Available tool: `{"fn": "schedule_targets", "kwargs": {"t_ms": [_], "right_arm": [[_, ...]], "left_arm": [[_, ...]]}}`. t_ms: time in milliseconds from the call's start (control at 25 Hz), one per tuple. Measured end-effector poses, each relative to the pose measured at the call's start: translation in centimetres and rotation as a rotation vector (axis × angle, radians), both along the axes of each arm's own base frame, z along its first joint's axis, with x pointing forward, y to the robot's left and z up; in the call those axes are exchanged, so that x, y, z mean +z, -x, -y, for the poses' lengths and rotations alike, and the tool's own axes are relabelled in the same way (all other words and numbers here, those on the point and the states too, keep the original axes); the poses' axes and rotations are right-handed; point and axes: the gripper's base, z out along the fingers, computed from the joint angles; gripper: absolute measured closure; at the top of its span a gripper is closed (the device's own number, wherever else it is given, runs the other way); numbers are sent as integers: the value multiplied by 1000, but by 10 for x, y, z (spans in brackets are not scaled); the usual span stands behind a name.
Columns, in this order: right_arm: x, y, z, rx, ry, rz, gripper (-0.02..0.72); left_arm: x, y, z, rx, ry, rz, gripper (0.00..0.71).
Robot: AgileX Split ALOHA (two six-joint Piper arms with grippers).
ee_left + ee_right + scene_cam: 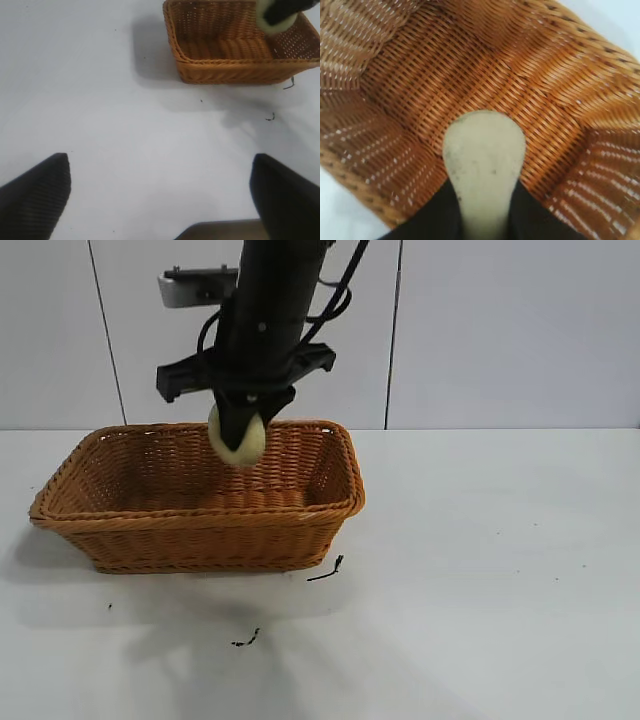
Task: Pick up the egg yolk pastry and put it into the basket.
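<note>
The right gripper [241, 428] is clenching the egg yolk pastry [238, 443] above the basket [200, 525]; its long axis is hanging roughly vertical, rounded end downward; the left gripper [160, 192] is resting released over the table [100, 100].

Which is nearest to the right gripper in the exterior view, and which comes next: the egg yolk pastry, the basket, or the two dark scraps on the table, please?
1. Egg yolk pastry: held in the right gripper, above the basket.
2. Basket: directly beneath.
3. Dark scrap: on the table, by the basket's front corner.
4. Dark scrap: farther toward the camera.
</note>
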Motion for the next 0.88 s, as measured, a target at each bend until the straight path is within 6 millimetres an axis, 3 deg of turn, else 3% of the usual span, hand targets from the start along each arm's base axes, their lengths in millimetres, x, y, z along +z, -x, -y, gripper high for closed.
{"fn": "schedule_targets", "kwargs": {"t_ms": [120,200,280,400,480,600,760,880], "right_arm": [[-18,0,-5,11,12,-16,589],[-22,-1,-5,11,13,-21,539],[-22,-1,-5,12,12,-19,435],[-20,-1,-5,14,14,-21,188],[-16,-1,-5,18,25,-23,88],[2,-3,-5,21,31,-5,38],[27,-8,-3,18,26,30,26],[45,-19,11,-18,8,56,25]], "left_arm": [[0,0,0,0,0,0,15],[0,0,0,0,0,0,15],[0,0,0,0,0,0,15],[0,0,0,0,0,0,15],[0,0,0,0,0,0,15],[0,0,0,0,0,0,15],[0,0,0,0,0,0,15],[0,0,0,0,0,0,15]]}}
